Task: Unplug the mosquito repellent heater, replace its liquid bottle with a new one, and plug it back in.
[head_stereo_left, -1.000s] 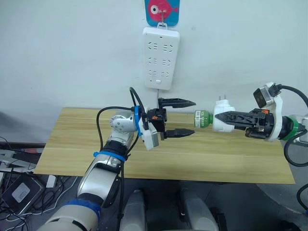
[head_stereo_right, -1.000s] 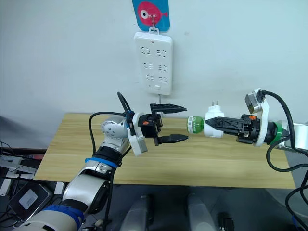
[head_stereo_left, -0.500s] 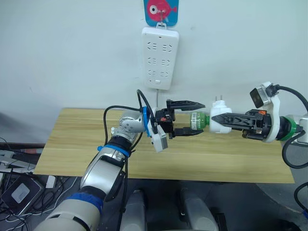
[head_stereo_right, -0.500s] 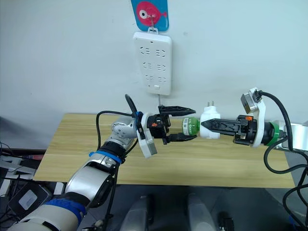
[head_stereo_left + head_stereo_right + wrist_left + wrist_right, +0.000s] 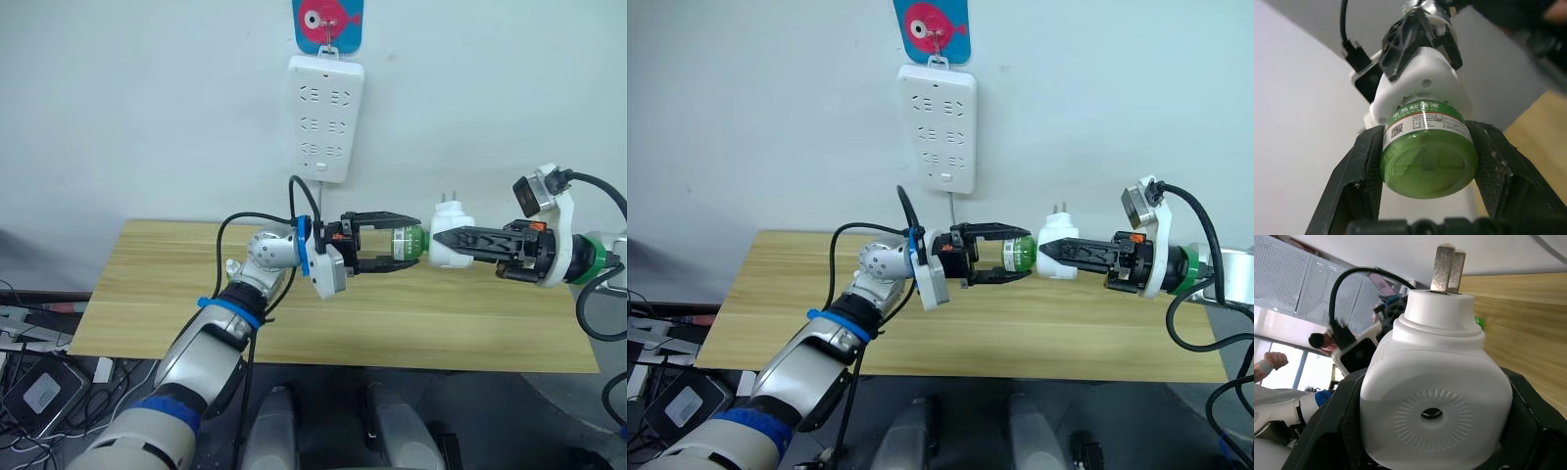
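The mosquito repellent heater is a white rounded unit with two metal prongs pointing up. It hangs above the table with my right gripper shut on its body. A green liquid bottle sticks out of the heater toward my left arm, its labelled neck seated in the white housing. My left gripper is shut on this bottle, with one black finger pressed to each side of it.
A long white power strip hangs on the wall under a blue and pink fish hook, behind and to the left of the two grippers' fingers. The wooden table lies below. Cables and boxes sit on the floor at the left.
My left gripper moved right up to the bottle, and its fingers narrowed from wide open to closed around it. The right gripper kept holding the heater in about the same place.
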Action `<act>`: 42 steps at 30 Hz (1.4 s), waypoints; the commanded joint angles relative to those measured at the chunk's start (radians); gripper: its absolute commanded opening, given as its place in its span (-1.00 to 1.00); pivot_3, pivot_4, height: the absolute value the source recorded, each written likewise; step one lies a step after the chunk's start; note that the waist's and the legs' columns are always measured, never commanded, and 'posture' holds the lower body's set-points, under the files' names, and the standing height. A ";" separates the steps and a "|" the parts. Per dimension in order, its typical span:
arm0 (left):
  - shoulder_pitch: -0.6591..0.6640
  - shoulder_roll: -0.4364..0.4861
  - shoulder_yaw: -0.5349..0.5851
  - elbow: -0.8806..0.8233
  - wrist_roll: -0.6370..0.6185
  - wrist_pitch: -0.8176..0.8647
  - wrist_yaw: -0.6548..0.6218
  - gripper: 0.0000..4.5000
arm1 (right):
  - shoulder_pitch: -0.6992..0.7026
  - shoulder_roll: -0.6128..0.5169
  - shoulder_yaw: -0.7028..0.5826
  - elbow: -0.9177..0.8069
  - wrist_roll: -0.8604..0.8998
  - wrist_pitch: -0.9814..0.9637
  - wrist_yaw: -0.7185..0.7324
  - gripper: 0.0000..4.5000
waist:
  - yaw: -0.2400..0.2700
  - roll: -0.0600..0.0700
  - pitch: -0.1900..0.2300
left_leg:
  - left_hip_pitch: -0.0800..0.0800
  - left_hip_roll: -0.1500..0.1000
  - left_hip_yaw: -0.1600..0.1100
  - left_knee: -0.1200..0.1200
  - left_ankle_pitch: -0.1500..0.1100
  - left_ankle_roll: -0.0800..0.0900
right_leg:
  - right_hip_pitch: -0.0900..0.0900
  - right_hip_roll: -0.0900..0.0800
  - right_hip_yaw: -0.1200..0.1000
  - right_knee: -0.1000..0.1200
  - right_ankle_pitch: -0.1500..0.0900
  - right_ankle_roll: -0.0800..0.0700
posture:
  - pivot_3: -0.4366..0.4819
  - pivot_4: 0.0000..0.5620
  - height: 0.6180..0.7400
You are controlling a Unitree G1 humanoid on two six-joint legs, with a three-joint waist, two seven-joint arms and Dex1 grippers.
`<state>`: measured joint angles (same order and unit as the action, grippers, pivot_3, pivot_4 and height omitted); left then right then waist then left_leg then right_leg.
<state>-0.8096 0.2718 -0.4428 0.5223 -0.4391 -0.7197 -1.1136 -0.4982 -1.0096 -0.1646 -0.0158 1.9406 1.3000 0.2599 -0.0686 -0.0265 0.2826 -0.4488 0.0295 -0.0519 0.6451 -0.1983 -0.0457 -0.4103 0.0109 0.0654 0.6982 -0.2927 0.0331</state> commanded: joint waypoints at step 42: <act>0.091 0.184 0.345 -0.369 -0.396 1.694 -0.071 0.01 | -0.026 -0.052 0.405 0.272 -1.178 -0.246 0.107 0.42 | -0.012 0.000 0.000 | 0.001 -0.001 0.001 0.000 0.000 0.000 | -0.001 0.001 0.001 0.000 0.000 0.000 | -0.18 0.01 1.00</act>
<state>-0.7202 0.4562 -0.1220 0.1928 -0.8351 0.9892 -1.1868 -0.5062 -1.0645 0.2279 0.2108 0.8487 1.0823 0.3310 -0.0808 -0.0262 0.2829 -0.4478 0.0287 -0.0506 0.6448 -0.1983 -0.0458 -0.4117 0.0125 0.0665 0.6983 -0.2930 0.0334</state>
